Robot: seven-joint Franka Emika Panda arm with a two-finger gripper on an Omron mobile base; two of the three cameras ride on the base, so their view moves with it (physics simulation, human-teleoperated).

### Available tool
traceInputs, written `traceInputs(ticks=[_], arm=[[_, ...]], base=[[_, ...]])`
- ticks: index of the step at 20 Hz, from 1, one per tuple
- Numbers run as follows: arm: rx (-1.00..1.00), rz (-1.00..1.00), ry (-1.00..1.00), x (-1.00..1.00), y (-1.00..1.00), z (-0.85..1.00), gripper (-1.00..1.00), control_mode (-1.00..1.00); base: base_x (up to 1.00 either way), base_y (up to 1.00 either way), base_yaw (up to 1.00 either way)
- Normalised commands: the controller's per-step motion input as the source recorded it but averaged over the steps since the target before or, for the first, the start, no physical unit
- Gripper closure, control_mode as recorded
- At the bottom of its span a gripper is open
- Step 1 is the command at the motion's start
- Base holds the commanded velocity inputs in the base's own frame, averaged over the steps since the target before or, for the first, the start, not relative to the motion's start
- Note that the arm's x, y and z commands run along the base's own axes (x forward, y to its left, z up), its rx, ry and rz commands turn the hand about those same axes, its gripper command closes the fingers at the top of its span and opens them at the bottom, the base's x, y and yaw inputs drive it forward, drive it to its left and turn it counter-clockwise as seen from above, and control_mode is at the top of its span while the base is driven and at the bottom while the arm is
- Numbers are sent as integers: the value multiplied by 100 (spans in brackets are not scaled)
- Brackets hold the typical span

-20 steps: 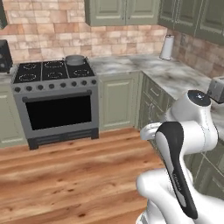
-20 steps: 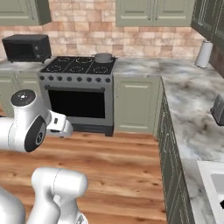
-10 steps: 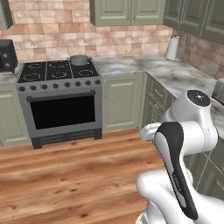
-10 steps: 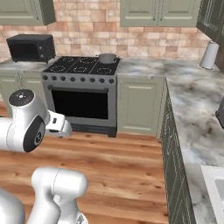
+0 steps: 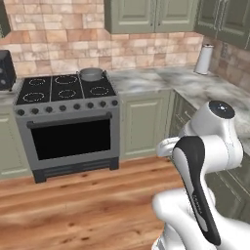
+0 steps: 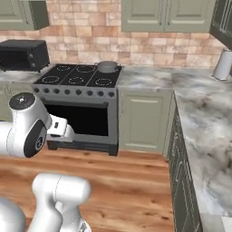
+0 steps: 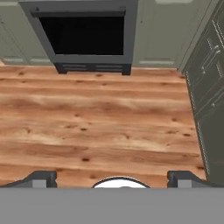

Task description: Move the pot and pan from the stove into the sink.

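Observation:
The stove (image 5: 66,122) stands ahead on the left, its black cooktop (image 6: 79,74) marked with white rings. On its back right burner sits the grey pot (image 5: 91,74), which also shows as the pot (image 6: 107,66) from the right side. The pan and the sink are out of view. My gripper (image 7: 111,178) is open, its fingertips (image 7: 43,177) far apart and nothing between them. It hangs low over the wooden floor (image 7: 100,122), facing the oven door (image 7: 85,35), well short of the stove.
A black microwave (image 6: 22,54) stands left of the stove. A marbled counter (image 6: 204,118) runs right from the stove and turns toward me, with a paper towel roll (image 5: 203,58) at its corner. Green cabinet fronts (image 7: 205,87) close the right side.
The whole picture has shifted: the base has moved, so the stove and counter now sit lower in both base views. The arm's pose and the open gripper are unchanged.

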Motion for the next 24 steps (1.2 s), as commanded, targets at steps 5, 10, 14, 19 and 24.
traceInputs(ticks=[5,10,14,19,24], arm=[[0,0,0,0,0,0,-100,100],[0,0,0,0,0,0,-100,100],[0,0,0,0,0,0,-100,100],[0,0,0,0,0,0,-100,100],[0,0,0,0,0,0,-100,100]], base=[[94,13,0],[93,13,0],[91,12,0],[91,13,0],[91,14,0]])
